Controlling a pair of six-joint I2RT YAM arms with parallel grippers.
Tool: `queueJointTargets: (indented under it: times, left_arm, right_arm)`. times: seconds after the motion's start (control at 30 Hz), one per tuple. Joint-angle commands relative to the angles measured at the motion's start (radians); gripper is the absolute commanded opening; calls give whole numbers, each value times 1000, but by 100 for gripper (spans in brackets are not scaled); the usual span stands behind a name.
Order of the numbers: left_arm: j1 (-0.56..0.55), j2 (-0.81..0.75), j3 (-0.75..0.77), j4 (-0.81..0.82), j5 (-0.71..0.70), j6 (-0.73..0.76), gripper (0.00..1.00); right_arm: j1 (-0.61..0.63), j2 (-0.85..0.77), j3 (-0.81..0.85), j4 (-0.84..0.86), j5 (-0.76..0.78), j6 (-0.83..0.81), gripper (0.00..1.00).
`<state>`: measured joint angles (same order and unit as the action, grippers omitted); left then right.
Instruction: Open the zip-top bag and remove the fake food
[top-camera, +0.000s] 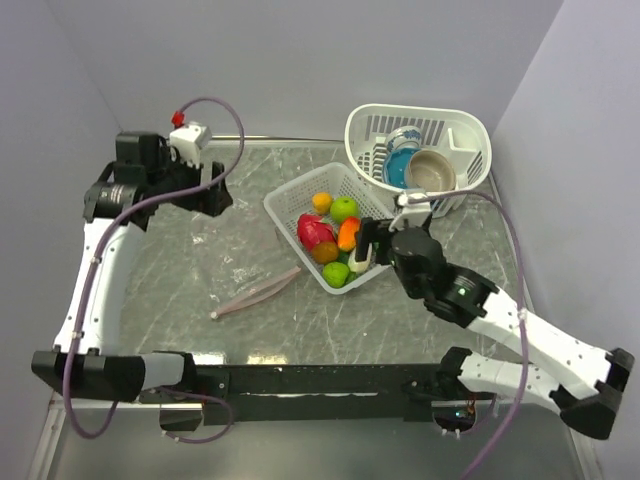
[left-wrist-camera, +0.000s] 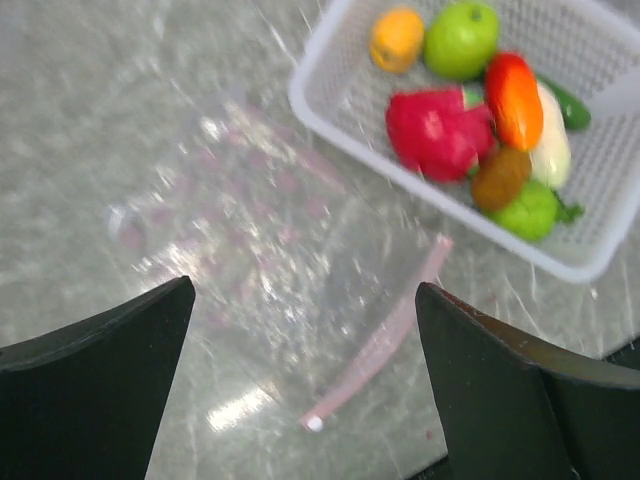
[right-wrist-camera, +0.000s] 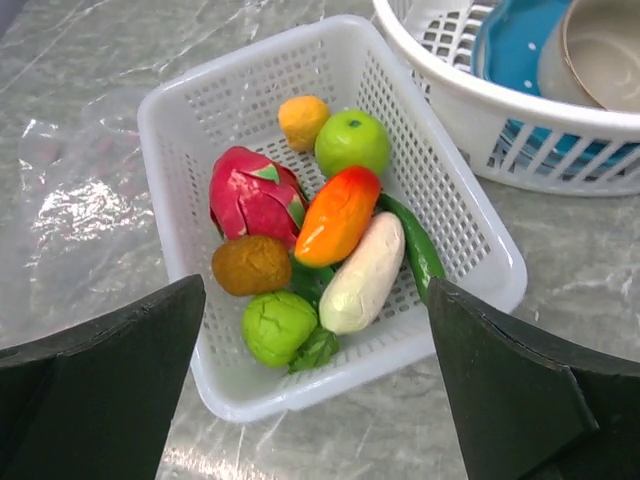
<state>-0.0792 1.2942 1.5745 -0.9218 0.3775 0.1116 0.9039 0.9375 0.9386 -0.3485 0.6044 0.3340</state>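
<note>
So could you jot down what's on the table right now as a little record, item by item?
zip-top bag: lying flat on the table, beside the small white basket; looks empty
fake food: piled in the small white basket
large white basket: holds a blue plate and a tan bowl
left gripper: open, above the zip-top bag, holding nothing
right gripper: open, above the small white basket, holding nothing

A grey marbled table (top-camera: 170, 285) was enclosed on three sides by plain pale lavender walls (top-camera: 300, 60); glare was caught on its glossy surface.
</note>
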Motion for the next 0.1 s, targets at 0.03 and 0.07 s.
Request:
queueJointTargets:
  times: [0.03,0.07]
  left_arm:
    - [-2,-53,-165,63,78,-3,99]
    - [-2,-76,-206,84,78,-9,99]
  right_arm:
    - [-5,-103,-66,-78,44,49,100]
    - [-5,-124,-82,-79,52,51,100]
